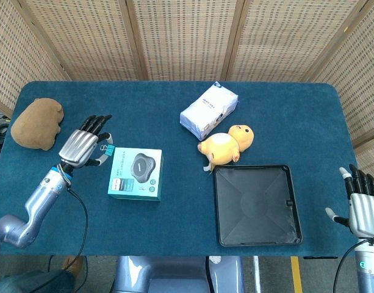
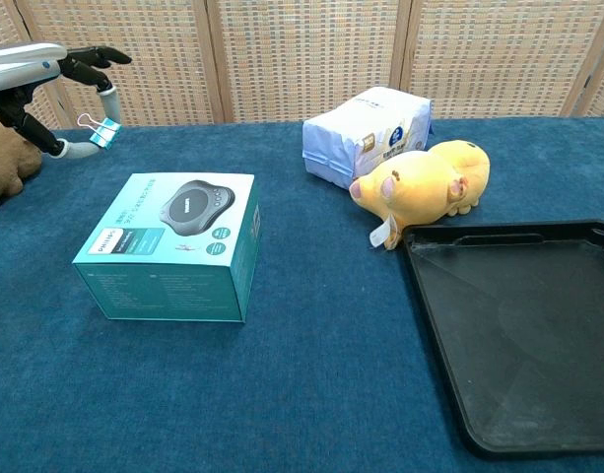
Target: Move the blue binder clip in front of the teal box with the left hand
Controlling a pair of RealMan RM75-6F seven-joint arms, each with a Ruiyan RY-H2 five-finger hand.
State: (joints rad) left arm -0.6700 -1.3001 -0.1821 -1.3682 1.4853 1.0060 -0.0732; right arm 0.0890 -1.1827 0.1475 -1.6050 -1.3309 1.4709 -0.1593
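Clip (image 2: 102,131) pinched in left hand (image 1: 83,145), lifted off the table — upper left of chest view, just left of the teal box (image 1: 135,174). Transport step. Next: carry it round to the box's near side, lower, release. Right hand (image 1: 361,206) idle at lower right, fingers apart, empty.

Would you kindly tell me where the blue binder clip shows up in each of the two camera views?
Head view: blue binder clip, left of centre, pinched by the left hand, just off the teal box.
Chest view: upper left, the clip held in the air.
Shared landmark: the teal box's top-left corner.
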